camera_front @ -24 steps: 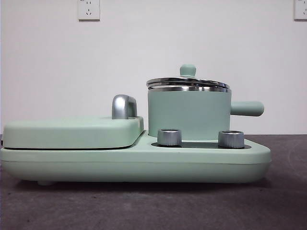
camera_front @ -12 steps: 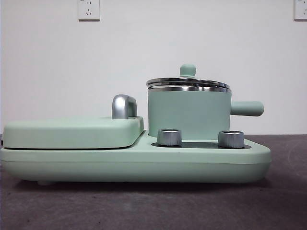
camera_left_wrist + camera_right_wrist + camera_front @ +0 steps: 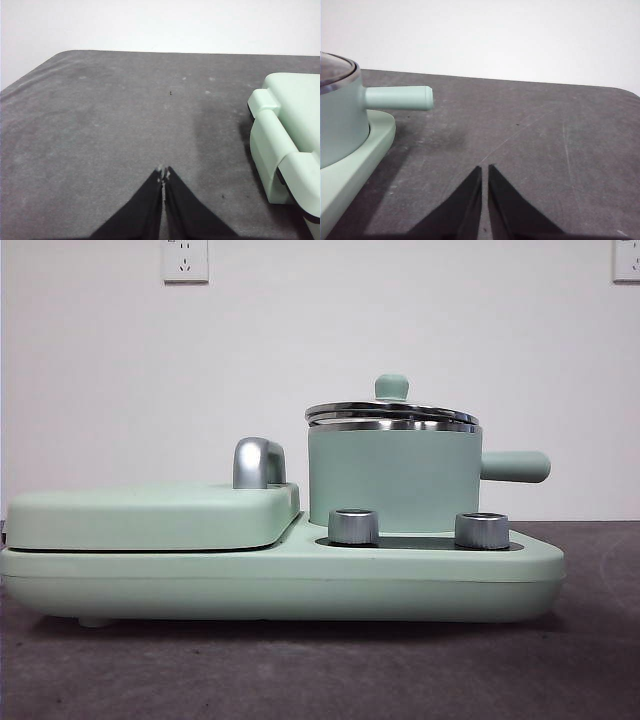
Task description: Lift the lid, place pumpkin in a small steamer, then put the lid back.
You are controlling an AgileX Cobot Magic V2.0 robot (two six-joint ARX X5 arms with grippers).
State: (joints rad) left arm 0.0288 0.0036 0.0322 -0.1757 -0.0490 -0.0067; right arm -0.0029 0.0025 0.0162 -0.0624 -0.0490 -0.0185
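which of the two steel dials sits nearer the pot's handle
The dial on the right in the front view, below where the handle sticks out of the steamer. The other dial sits toward the griddle cover.

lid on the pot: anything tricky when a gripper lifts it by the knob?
The lid is probably rigid: steel rim, glass disc. Its knob looks small, rounded and smooth, so jaws may slip. Held at that one central point, the wide disc could tilt.

Even, soft light; faint shadows; glare on the lid [image 3: 392, 414] rim.
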